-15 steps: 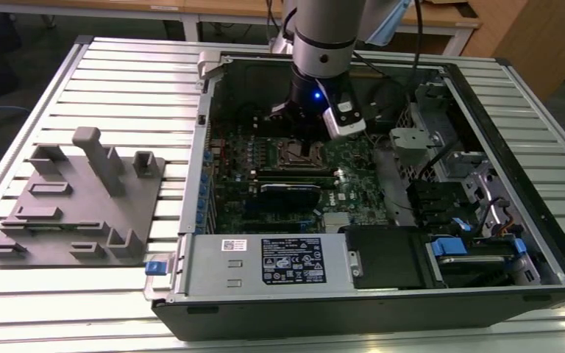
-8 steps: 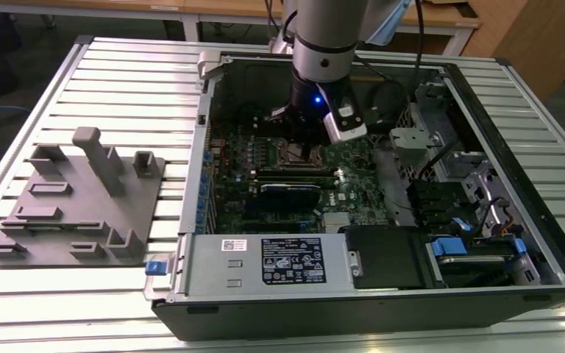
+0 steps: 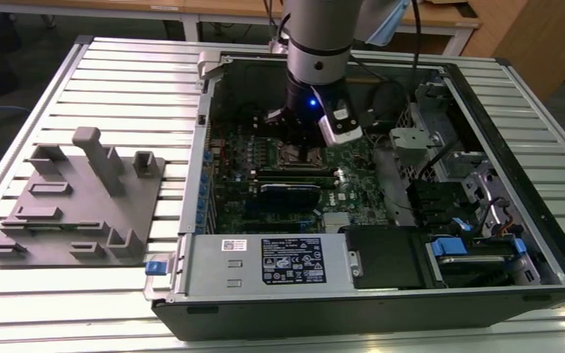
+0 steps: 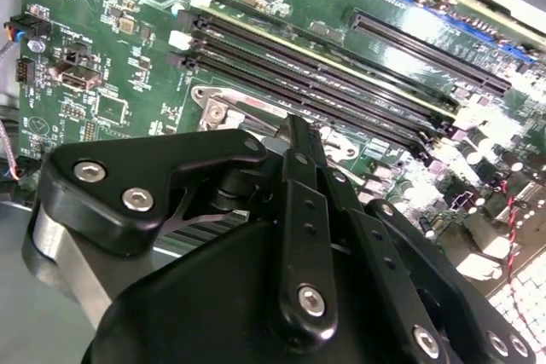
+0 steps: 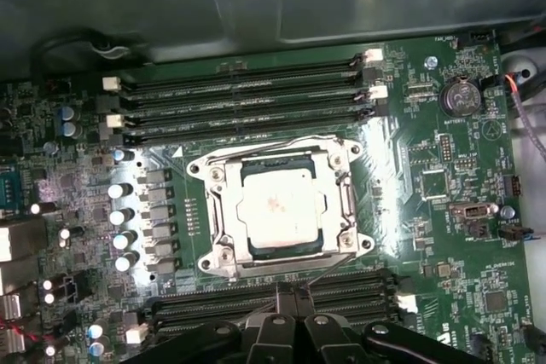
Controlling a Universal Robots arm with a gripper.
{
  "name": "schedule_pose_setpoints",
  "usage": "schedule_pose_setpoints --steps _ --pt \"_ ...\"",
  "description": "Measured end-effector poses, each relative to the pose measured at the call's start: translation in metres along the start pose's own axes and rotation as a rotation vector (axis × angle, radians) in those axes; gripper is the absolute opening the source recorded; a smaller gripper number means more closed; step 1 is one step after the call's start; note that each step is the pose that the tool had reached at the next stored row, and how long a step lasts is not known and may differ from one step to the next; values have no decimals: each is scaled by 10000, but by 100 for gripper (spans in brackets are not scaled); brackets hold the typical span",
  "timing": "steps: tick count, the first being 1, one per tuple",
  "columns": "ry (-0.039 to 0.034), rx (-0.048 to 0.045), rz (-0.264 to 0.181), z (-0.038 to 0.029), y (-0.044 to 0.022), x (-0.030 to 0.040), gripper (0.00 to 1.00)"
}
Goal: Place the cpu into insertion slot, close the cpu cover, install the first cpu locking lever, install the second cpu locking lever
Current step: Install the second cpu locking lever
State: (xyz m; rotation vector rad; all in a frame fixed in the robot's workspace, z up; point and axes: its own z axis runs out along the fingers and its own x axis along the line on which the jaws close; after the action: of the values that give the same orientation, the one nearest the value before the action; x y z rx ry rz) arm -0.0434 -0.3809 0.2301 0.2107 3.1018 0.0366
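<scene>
In the first wrist view the cpu (image 5: pixel 281 206), a silvery square chip, lies flat in the insertion slot (image 5: pixel 351 161) on the green motherboard (image 5: pixel 426 185). The slot's pin field is hidden beneath the chip. The cpu cover (image 5: pixel 223 210), a thin metal frame, lies down around the chip. A thin wire lever (image 5: pixel 256 143) runs along one side of the cover. My gripper (image 5: pixel 294 294) is shut with nothing between its fingers, and its tip hovers at the slot's edge beside the memory slots. The second wrist view shows the gripper (image 4: pixel 297 125) over the slot's metal bracket (image 4: pixel 243 108). In the exterior view the gripper (image 3: pixel 307 145) hangs low inside the case.
The open computer case (image 3: pixel 361 294) lies on a slatted table, its walls close around the arm. Long black memory slots (image 5: pixel 247 91) flank the socket on both sides. Cables and drive bays (image 3: pixel 459 213) fill the exterior view's right. A grey fixture plate (image 3: pixel 76 213) sits at the exterior view's left.
</scene>
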Motion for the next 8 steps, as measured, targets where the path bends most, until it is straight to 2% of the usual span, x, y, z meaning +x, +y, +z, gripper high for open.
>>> schedule_pose_setpoints --steps 5,8 --pt "-138 -60 -1 5 -21 91 10" --pt "-173 -78 -2 7 -27 120 10"
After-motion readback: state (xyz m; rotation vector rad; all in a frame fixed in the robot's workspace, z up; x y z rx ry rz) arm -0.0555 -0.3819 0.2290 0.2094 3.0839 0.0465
